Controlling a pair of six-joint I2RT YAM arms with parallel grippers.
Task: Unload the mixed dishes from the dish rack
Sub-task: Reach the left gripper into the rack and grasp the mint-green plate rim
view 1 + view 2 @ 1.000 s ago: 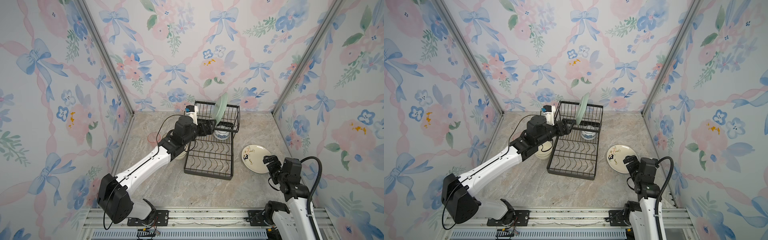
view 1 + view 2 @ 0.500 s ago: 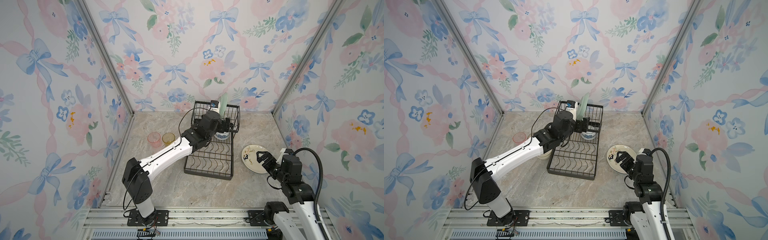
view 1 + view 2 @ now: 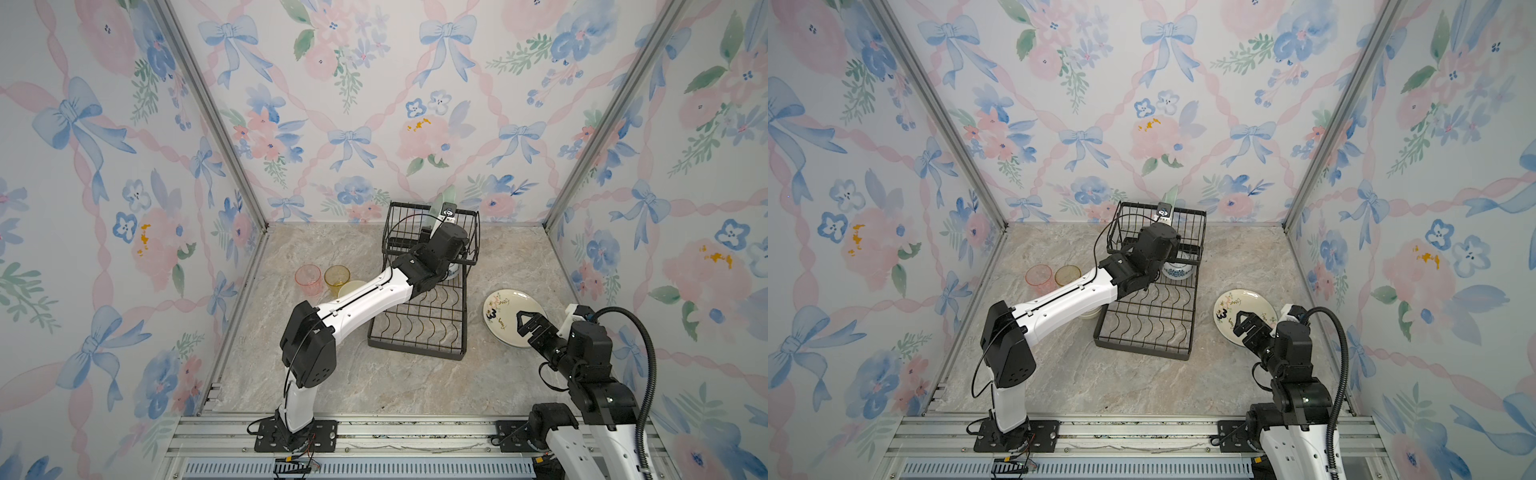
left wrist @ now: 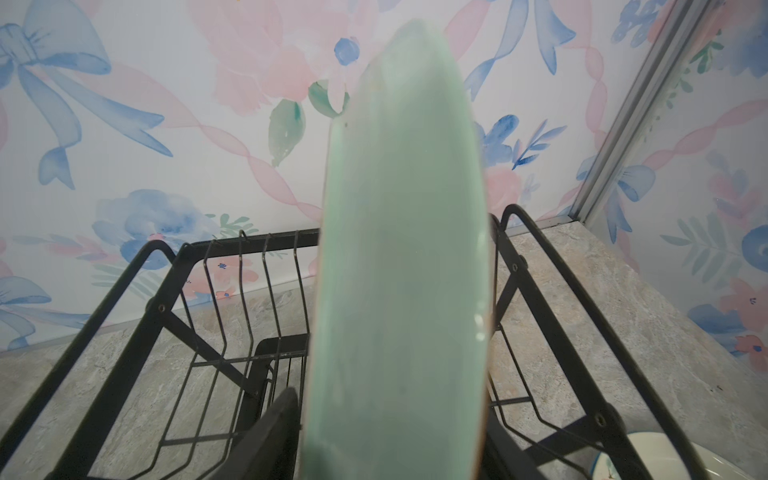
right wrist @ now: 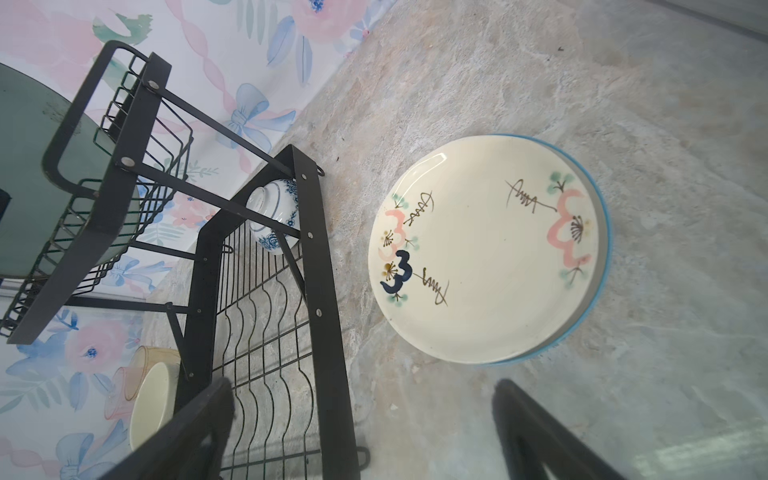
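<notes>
Pink tumbler (image 3: 308, 279), yellow tumbler (image 3: 336, 277) and cream bowl (image 3: 353, 287) are seen on the table at 9 o'clock of the dish rack (image 3: 419, 332). The left gripper (image 4: 390, 432) has been swung from there into the 12 o'clock basket. Its jaws are set astride the upright pale green plate (image 4: 399, 249) and are narrowing; a clamp cannot be told yet. That plate is judged next out. The blue-and-white bowl (image 3: 1177, 272) is left below. At 3 o'clock the painted plate (image 3: 505, 307) is overhung by the right gripper (image 3: 530, 322), spread wide and empty.

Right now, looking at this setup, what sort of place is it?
Probably a robot test booth staged as a kitchen counter: floral wallpaper panels on aluminium posts, a black dish rack on a marble-look tabletop, and two robot arms bolted to a front rail.
</notes>
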